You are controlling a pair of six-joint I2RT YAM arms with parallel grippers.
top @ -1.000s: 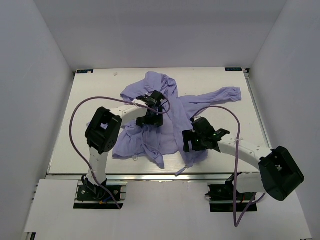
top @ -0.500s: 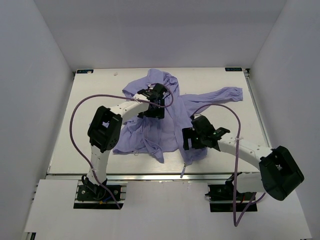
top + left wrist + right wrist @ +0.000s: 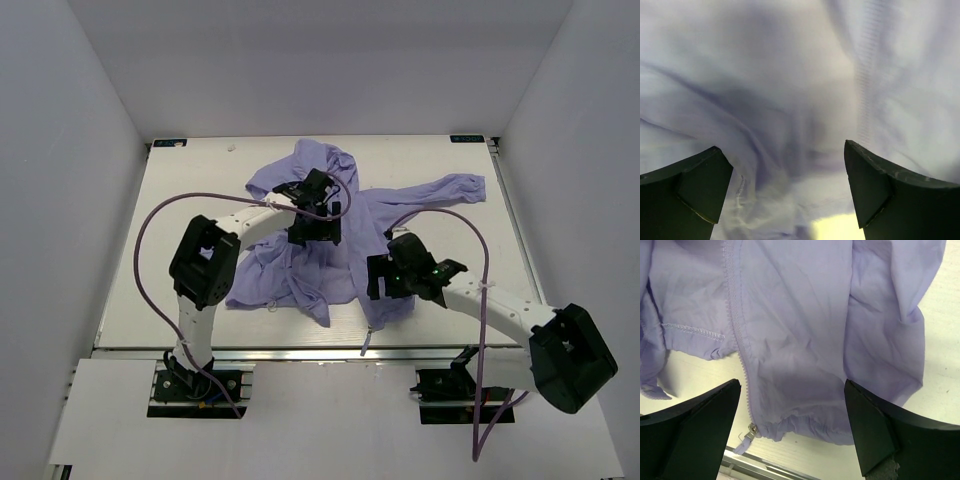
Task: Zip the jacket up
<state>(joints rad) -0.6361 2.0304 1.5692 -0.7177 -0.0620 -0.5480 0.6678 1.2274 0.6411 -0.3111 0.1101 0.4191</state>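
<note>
The lavender jacket lies crumpled and open on the table, hood at the back, one sleeve stretched to the right. My left gripper hovers over its upper middle, jaws open; its wrist view shows only blurred purple fabric close below. My right gripper is open above the jacket's lower right panel. The right wrist view shows the jacket's hem, a line of zipper teeth and the metal zipper slider with its pull tab at the hem's corner, left of centre between the fingers.
The cream table is ringed by white walls. Its metal front rail runs just below the jacket hem. Purple cables loop from both arms over the table.
My left gripper first moved back toward the hood, then shifted right over the jacket's middle, shifting the fabric under it. My right gripper edged slightly right and stayed open.
</note>
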